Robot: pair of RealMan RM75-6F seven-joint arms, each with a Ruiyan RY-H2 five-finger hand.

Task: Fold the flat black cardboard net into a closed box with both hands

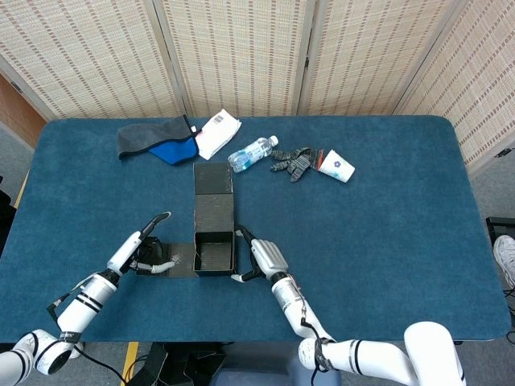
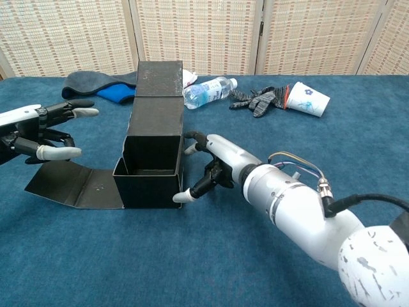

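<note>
Cardboard, black and partly folded, is sitting near the front middle of the blue desk [image 1: 386,241]: this cardboard net [image 1: 214,233] is forming an open-topped box with one long panel running away from the robot and one flap lying flat to the left. The right robot hand [image 2: 214,167] is reaching in low from the near right, its fingers spread and bent against the box's right wall, one pale fingertip at the front lower corner and another by the top rear edge; it is gripping nothing. The left robot hand [image 2: 39,132] is hovering above the flat flap, open, with fingers pointing toward the box and not touching it, as far as the chest view is showing. Both forearms are stretching forward from the near edge of the desk.

Along the far side, one plastic bottle [image 1: 252,152] is lying on its side, one paper cup [image 1: 336,166] is tipped over, one dark glove [image 1: 294,160] is resting between them, one white packet [image 1: 217,132] is sitting beside one grey and blue cloth [image 1: 157,141].
</note>
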